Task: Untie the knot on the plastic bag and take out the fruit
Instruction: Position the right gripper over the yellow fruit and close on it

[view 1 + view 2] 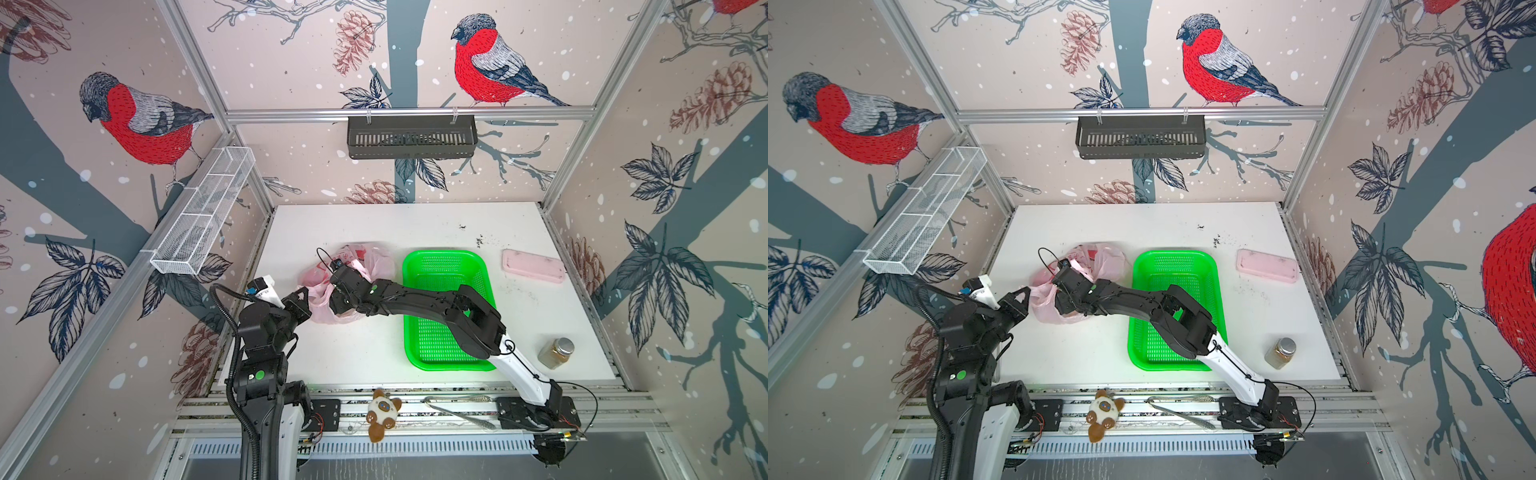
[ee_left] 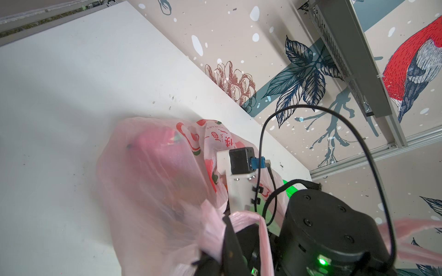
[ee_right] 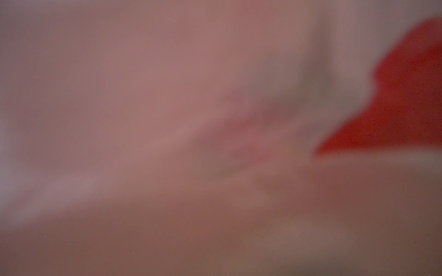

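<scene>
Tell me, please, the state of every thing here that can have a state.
plastic bag: one handle loop loose, fruit inside.
fruit: a pink piece shows through the bag.
left gripper: shut, it seems on the bag's left edge.
right gripper: down at the bag; open or shut is unclear.
green basket: upright, no fruit showing.
jar: upright, lid on.
pink case: lying flat.

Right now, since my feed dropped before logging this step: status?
Left gripper shut on bag. Right gripper buried in bag, jaws hidden. Fruit inside. Right arm crosses basket.
</scene>
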`<move>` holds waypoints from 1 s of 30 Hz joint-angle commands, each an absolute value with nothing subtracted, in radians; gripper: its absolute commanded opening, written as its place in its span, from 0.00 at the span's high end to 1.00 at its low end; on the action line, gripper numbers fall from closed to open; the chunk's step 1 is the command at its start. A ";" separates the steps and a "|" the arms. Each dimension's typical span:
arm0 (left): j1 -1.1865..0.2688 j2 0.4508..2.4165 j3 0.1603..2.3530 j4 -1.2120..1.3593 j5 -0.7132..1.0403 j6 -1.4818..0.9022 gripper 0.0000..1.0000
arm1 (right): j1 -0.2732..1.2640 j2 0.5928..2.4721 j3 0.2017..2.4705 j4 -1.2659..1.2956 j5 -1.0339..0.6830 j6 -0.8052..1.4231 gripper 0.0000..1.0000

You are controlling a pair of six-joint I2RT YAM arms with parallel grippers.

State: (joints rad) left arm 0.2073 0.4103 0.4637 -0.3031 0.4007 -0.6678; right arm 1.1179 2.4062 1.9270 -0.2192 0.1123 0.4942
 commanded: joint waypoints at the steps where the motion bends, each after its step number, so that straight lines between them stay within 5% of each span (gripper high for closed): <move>1: 0.209 0.408 0.456 -0.286 0.432 -0.684 1.00 | 1.113 2.416 1.942 -0.226 0.137 0.503 0.12; 9: 0.208 0.404 0.449 -0.283 0.436 -0.690 1.00 | 1.108 2.437 1.951 -0.222 0.146 0.517 0.19; 30: 0.207 0.398 0.435 -0.273 0.438 -0.696 1.00 | 1.114 2.356 1.896 -0.204 0.141 0.525 0.70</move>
State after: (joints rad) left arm 0.2073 0.4000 0.4351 -0.2977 0.4408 -0.6964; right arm 1.1099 2.3859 1.9060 -0.2306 0.1375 0.5270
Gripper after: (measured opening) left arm 0.047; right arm 0.514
